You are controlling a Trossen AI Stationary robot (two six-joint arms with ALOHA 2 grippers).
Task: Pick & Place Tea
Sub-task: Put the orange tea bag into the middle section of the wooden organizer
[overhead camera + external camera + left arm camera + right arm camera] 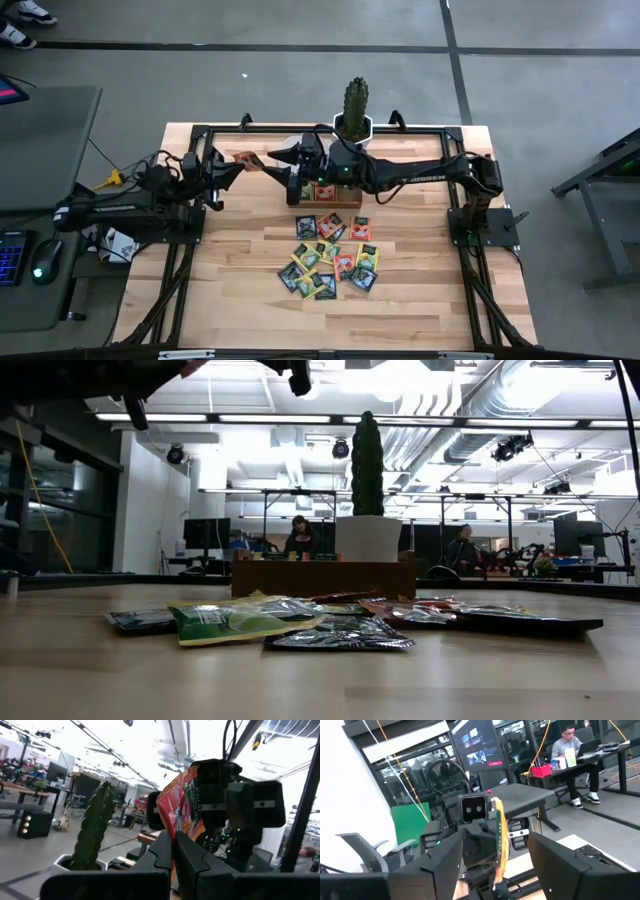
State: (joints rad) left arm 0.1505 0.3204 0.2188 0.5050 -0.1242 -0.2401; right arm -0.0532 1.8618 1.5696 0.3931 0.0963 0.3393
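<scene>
My left gripper (232,168) is shut on one orange-red tea packet (248,158), held in the air over the table's far left. The packet also shows in the left wrist view (182,805). My right gripper (272,162) is open and faces the packet from the right. In the right wrist view the packet (499,835) shows edge-on between that gripper's two spread fingers, apart from them. Several more tea packets (330,258) lie in a loose pile on the table's middle. The brown wooden tray (335,196) stands beyond them, partly under my right arm. My left gripper pinches the orange-red packet between its two fingers at one edge (176,834). The fingers come level from the table's left. The packet sticks out past the fingertips, on edge and lifted clear of the table.
A cactus in a white pot (355,110) stands at the far edge behind the tray. A black frame (200,130) runs around the table. In the low view the pile (300,622) lies before the tray (322,575). People sit in the room beyond.
</scene>
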